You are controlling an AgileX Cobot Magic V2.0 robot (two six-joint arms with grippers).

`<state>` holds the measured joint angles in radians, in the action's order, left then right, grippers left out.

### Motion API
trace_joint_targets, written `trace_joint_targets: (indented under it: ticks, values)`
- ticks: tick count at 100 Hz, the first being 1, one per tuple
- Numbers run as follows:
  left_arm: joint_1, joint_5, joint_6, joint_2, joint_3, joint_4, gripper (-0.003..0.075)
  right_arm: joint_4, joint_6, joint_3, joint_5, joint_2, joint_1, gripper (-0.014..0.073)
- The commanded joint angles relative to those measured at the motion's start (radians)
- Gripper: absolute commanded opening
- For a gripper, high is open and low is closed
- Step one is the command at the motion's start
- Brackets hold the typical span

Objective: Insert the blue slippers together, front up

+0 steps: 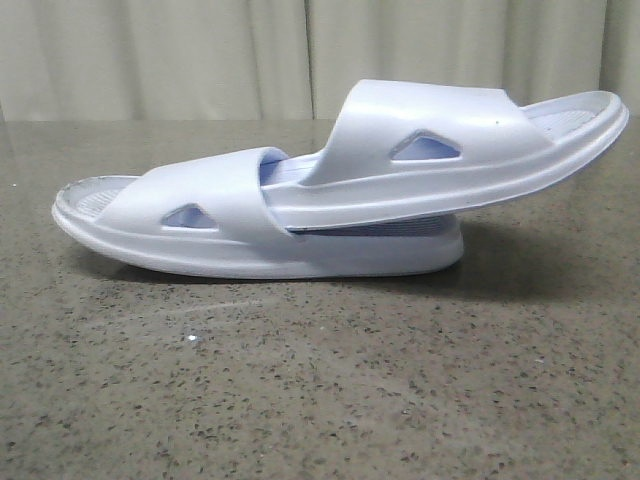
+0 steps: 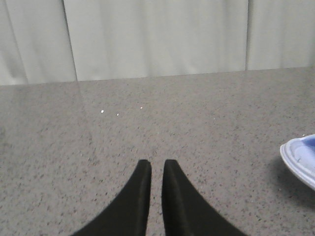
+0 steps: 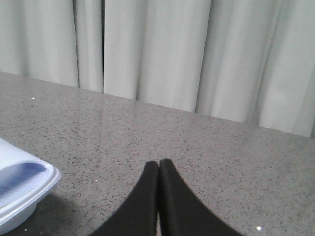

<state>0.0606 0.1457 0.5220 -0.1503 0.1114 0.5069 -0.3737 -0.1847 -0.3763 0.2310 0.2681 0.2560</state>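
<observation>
The two blue slippers lie nested on the speckled table in the front view. The lower slipper (image 1: pixel 200 235) rests flat on its sole. The upper slipper (image 1: pixel 470 150) has one end pushed under the lower one's strap, and its other end rises toward the right. An end of a slipper (image 2: pixel 301 160) shows at the edge of the left wrist view, and another end (image 3: pixel 22 191) in the right wrist view. My left gripper (image 2: pixel 157 164) is empty, with only a thin slit between its fingers, away from the slippers. My right gripper (image 3: pixel 159 164) is shut on nothing. Neither arm appears in the front view.
The grey speckled tabletop (image 1: pixel 320 400) stretches in front of the slippers. A pale pleated curtain (image 1: pixel 200 60) hangs behind the table's far edge.
</observation>
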Motion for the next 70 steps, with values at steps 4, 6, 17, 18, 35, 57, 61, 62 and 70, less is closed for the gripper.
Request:
trace_joint_targets:
  ticks: [4, 6, 17, 18, 35, 57, 61, 62, 70]
  values:
    - [0.008, -0.095, -0.464, 0.047, -0.037, -0.390, 0.0016, -0.018, -0.004, -0.025, -0.077, 0.006, -0.007, -0.0106]
    - [0.008, -0.102, -0.503, 0.056, -0.049, -0.424, 0.0016, -0.018, -0.004, -0.025, -0.077, 0.006, -0.007, -0.0106]
    - [0.008, -0.178, -0.577, 0.096, -0.101, -0.507, 0.0016, -0.018, -0.004, -0.025, -0.077, 0.006, -0.007, -0.0107]
    - [0.008, -0.187, -0.580, 0.096, -0.107, -0.519, 0.0016, -0.018, -0.004, -0.025, -0.077, 0.006, -0.007, -0.0107]
    - [0.008, -0.209, -0.581, 0.122, -0.123, -0.572, 0.0016, -0.018, -0.004, -0.025, -0.077, 0.006, -0.007, -0.0107]
    - [0.008, -0.207, -0.581, 0.132, -0.123, -0.573, 0.0016, -0.018, -0.004, -0.025, -0.077, 0.006, -0.007, -0.0107]
    - [0.008, -0.207, -0.581, 0.132, -0.123, -0.561, 0.0016, -0.018, -0.004, -0.025, -0.077, 0.006, -0.007, -0.0107]
    - [0.008, -0.207, -0.581, 0.132, -0.123, -0.558, 0.0016, -0.018, -0.004, -0.025, -0.077, 0.006, -0.007, -0.0107]
    - [0.008, -0.207, -0.581, 0.132, -0.123, -0.559, 0.0016, -0.018, -0.004, -0.025, -0.077, 0.006, -0.007, -0.0107]
